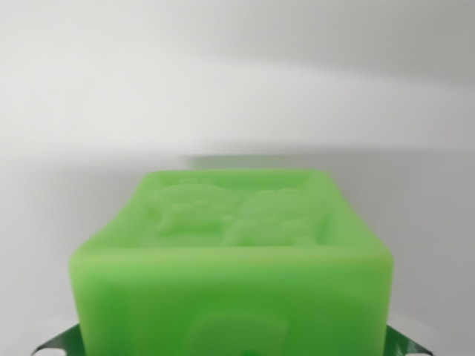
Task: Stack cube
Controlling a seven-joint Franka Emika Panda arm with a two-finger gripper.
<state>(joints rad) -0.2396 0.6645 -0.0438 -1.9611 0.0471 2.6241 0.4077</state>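
A light green cube (234,259) fills the lower half of the wrist view, very close to the camera. Its top face carries a raised relief pattern, and a raised shape shows on the near side face. Dark green edges (56,343) peek out beside the cube at both bottom corners of the picture; they are the gripper's fingertips. The cube is held between them.
A pale grey-white surface (237,89) lies behind and around the cube, with a soft shadow band just beyond the cube's far edge. No other objects show.
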